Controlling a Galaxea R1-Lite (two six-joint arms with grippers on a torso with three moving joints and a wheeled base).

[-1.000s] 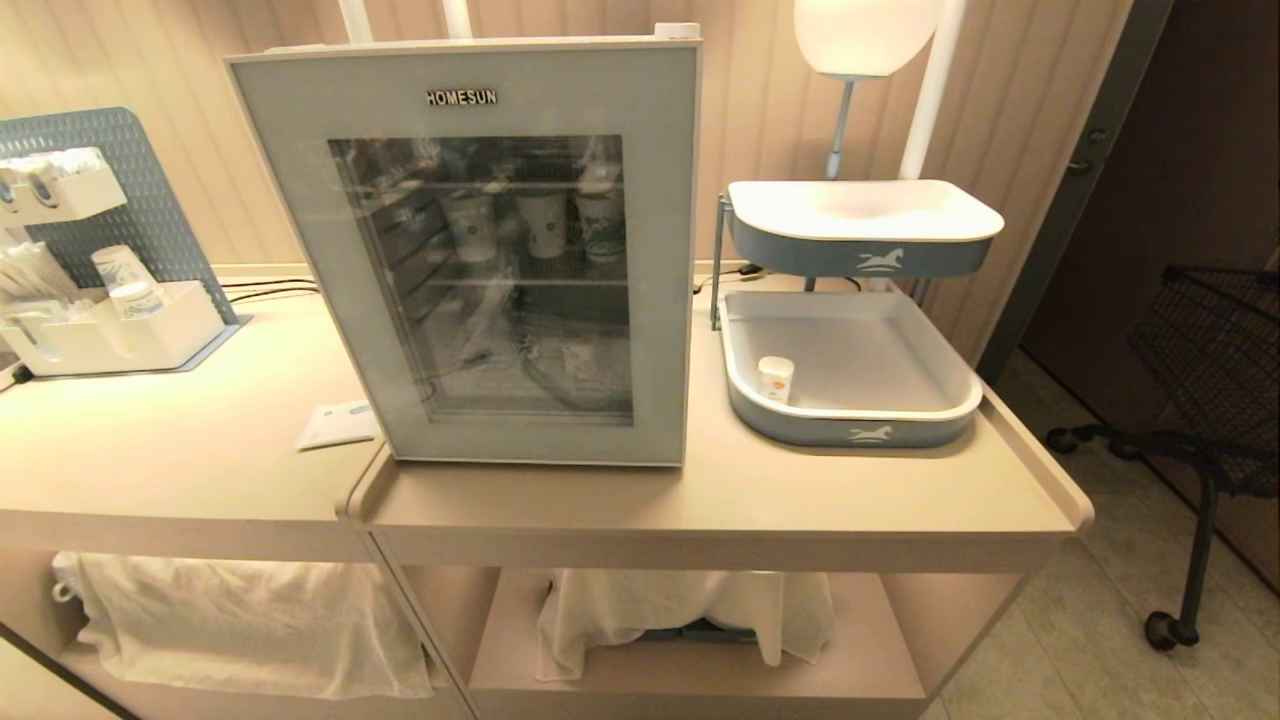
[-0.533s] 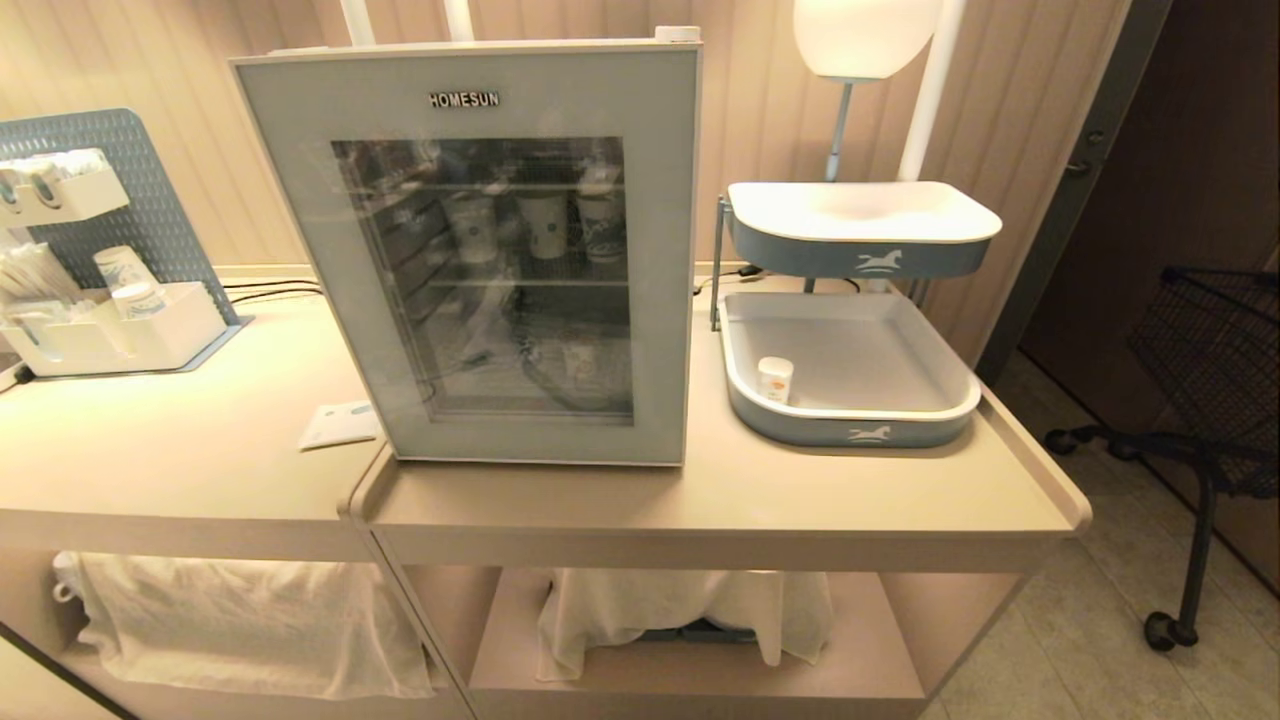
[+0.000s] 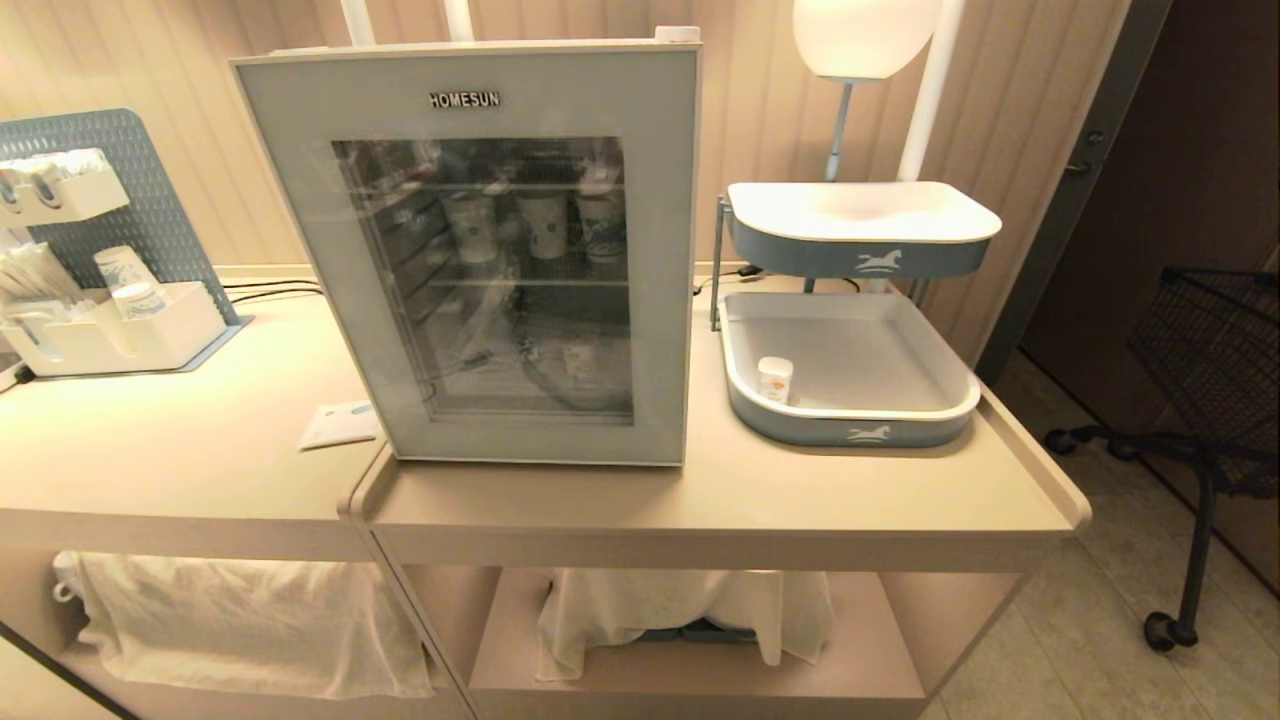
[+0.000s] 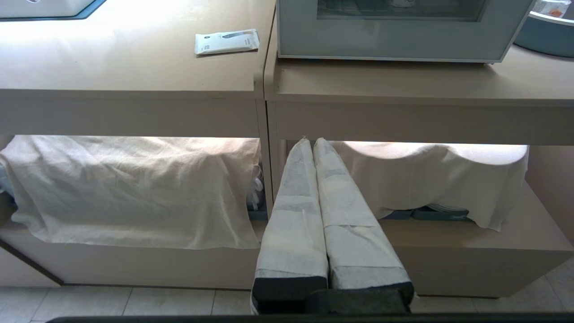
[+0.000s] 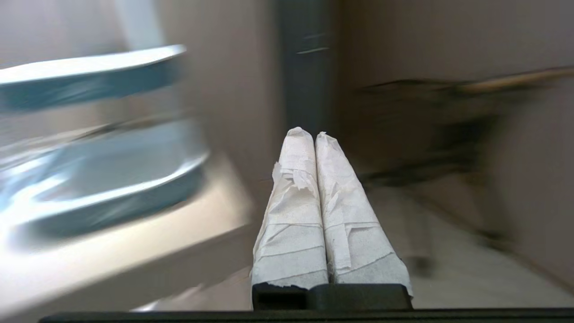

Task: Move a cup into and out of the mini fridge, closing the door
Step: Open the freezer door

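While door (image 3: pixel 470 250) sits shut, cup (image 3: pixel 578 358) inside fridge, well apart from both grippers' pressed-together fingers (image 4: pixel 293 211).

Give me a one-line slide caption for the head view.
Mini fridge on the counter with its door shut, and a small cup in the lower tray beside it.

Head view high, facing mini fridge (image 3: pixel 470 250); left wrist low, sharing its base.
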